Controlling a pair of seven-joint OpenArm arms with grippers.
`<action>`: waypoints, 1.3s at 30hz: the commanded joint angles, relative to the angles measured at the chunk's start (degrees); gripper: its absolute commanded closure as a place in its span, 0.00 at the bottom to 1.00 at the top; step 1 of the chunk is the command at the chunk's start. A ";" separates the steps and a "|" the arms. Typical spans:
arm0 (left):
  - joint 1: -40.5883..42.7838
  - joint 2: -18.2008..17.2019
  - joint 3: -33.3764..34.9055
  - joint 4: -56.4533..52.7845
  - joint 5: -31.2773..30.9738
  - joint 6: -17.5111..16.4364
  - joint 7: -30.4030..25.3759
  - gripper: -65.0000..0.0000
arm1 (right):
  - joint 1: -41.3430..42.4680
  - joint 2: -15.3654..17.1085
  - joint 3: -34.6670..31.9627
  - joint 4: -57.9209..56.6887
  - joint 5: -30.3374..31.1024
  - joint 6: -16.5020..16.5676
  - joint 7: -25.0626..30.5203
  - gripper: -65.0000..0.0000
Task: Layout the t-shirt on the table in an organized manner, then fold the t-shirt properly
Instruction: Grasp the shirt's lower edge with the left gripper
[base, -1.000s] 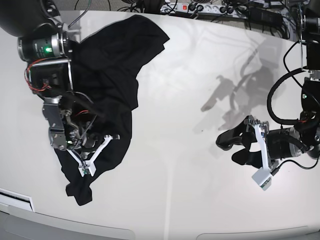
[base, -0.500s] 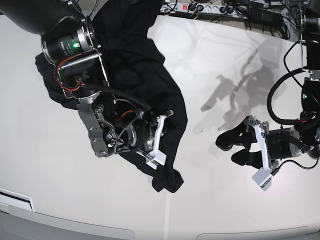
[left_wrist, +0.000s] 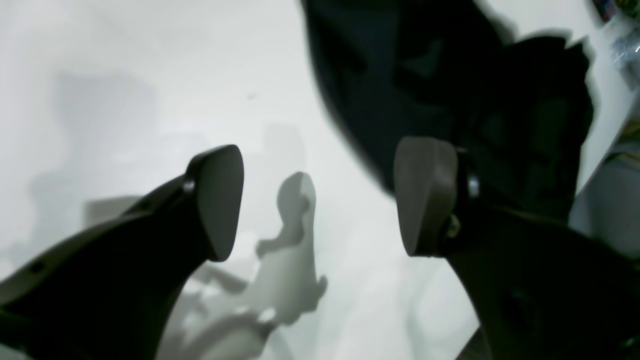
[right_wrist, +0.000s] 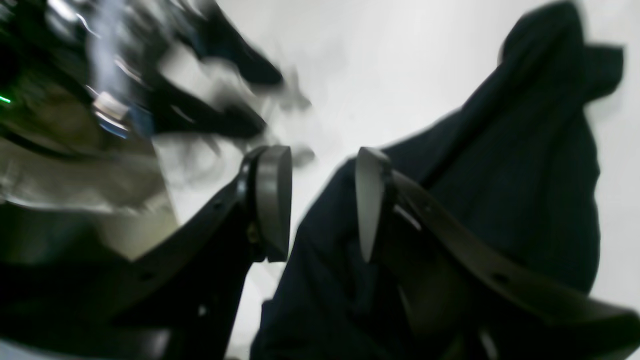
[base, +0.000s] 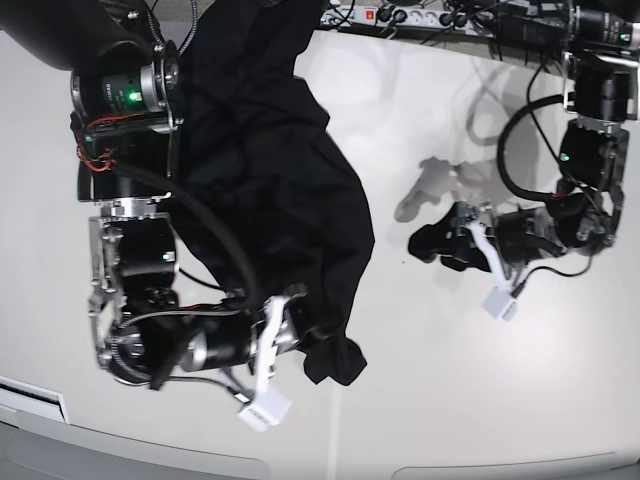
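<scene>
We see a white power strip (base: 385, 17) and tangled black cables (base: 520, 25) beyond the far edge, under bright overhead light.

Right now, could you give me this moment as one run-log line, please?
t-shirt: crumpled on table | right gripper: open, off cloth | left gripper: open, empty

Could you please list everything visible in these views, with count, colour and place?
t-shirt: one, black, crumpled, from the far edge down the table's left-centre in the base view.
table: one, glossy off-white, under everything.
power strip: one, white, with dark cables, beyond the far edge.
right gripper: one, black, jaws apart, beside the shirt's lower end.
left gripper: one, black, jaws wide, empty, above bare table.
</scene>
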 joint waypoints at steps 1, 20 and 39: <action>-1.25 0.57 -0.37 -0.57 0.15 0.17 -1.55 0.27 | 1.84 1.11 1.25 1.31 0.68 0.20 0.62 0.63; -3.63 16.26 5.16 -7.50 15.98 5.31 -10.84 0.32 | -9.38 17.64 3.56 11.93 0.28 0.34 0.62 0.63; -14.84 14.14 1.20 -7.43 20.39 11.23 -6.23 1.00 | -33.70 20.22 3.65 28.39 -2.03 -3.61 2.91 0.63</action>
